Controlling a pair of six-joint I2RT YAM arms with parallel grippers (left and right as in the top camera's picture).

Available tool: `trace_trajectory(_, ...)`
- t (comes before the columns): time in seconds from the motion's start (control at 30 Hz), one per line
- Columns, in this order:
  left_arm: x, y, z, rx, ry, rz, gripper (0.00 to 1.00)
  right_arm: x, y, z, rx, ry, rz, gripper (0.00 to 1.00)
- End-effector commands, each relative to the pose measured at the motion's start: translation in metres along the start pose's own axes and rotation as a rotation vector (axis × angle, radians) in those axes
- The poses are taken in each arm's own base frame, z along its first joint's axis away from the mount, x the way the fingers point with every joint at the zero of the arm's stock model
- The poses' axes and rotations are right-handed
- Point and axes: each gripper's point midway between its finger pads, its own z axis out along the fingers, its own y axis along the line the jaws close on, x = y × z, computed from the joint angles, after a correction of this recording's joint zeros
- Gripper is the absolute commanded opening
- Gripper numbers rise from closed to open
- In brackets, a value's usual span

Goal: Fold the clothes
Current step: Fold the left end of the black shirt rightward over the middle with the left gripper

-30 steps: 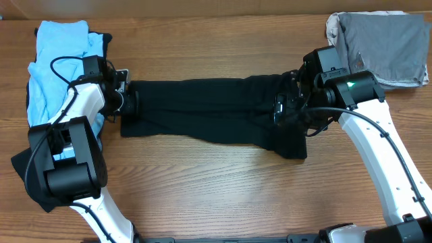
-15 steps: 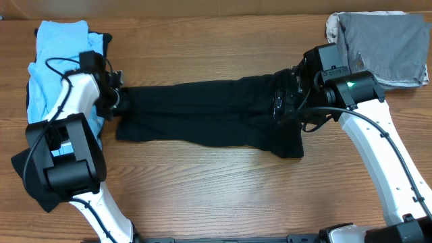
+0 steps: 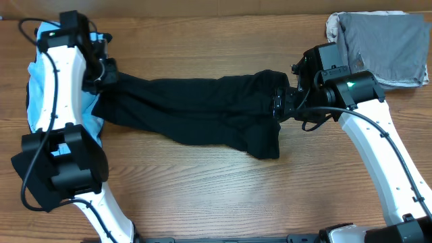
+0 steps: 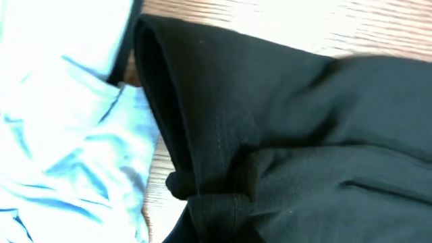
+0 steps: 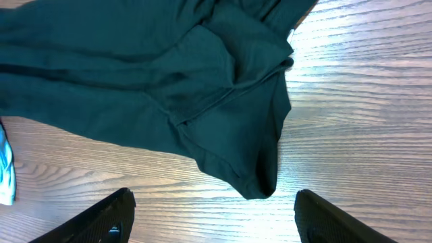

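L jaws clamped shut on black tee (image 3: pixel 196 111) end; R jaws wide open, empty. Lift L end up, off tabletop (image 3: pixel 202 196).

Overhead, close wrists: shared black T-shirt (image 3: pixel 202 115)

Left gripper (image 3: pixel 102 71): jaws not visible from overhead, buried in the bunched end of the black T-shirt (image 3: pixel 196 111). The left wrist view is soft and shows cloth and some tabletop. Light blue garment (image 3: pixel 48 35) lies largely under the left arm. Off-white garment (image 3: pixel 331 27) shows only a rim beside the grey garment (image 3: pixel 385 47). Right gripper (image 5: pixel 216 210): fingers (image 5: pixel 111 219) cut off by the bottom edge.
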Motion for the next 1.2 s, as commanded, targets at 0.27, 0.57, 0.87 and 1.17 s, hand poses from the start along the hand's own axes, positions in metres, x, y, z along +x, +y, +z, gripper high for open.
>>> trace_trajectory(0.27,0.013,-0.120,-0.005,0.039,-0.014,0.301,0.04,0.000,0.002,-0.003,-0.006,-0.012,-0.003,0.79)
trace_trajectory(0.57,0.038,-0.189,0.009,0.064,0.016,0.420,0.04,0.000,0.002,-0.003,-0.007,-0.013,-0.003,0.80)
trace_trajectory(0.87,0.059,-0.208,0.050,0.050,0.123,0.453,0.04,0.000,0.002,-0.003,-0.007,-0.014,-0.004,0.80)
trace_trajectory(1.17,0.079,-0.224,0.074,0.107,0.216,0.473,0.50,-0.006,0.004,-0.003,-0.015,-0.038,-0.009,0.80)
